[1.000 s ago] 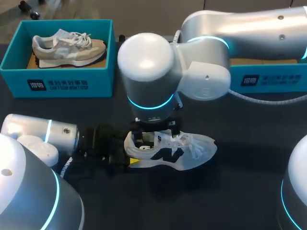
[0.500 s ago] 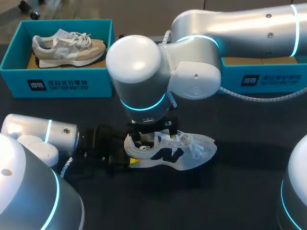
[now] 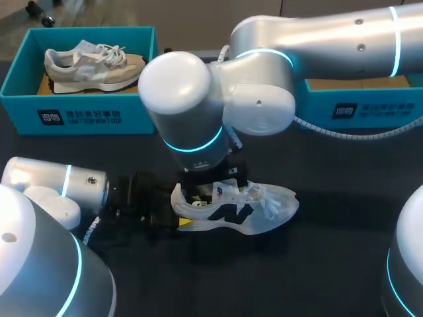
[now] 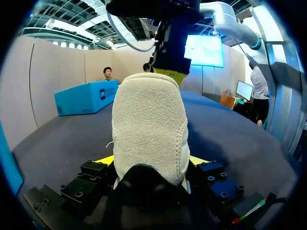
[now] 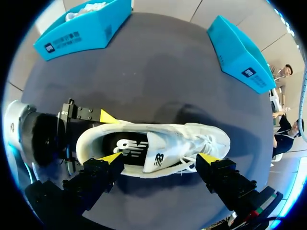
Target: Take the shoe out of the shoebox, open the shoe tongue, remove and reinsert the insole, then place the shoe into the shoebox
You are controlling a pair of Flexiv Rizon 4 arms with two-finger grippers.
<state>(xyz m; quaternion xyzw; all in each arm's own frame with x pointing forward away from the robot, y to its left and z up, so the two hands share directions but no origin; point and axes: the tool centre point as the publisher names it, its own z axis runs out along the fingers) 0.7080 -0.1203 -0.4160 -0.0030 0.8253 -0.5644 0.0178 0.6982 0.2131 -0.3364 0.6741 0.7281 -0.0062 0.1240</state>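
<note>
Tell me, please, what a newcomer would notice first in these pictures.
A white shoe sits mid-table, its heel gripped from both sides by the left claw. The right claw hangs open just above the shoe's opening, under a big silver arm. At the table's far left, a teal shoebox holds a beige shoe.

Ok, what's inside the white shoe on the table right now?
Through the opening of the white shoe, the dark insole with a white logo shows in the heel part. Further forward the tongue and laces cover it, so the toe end cannot be seen.
</note>
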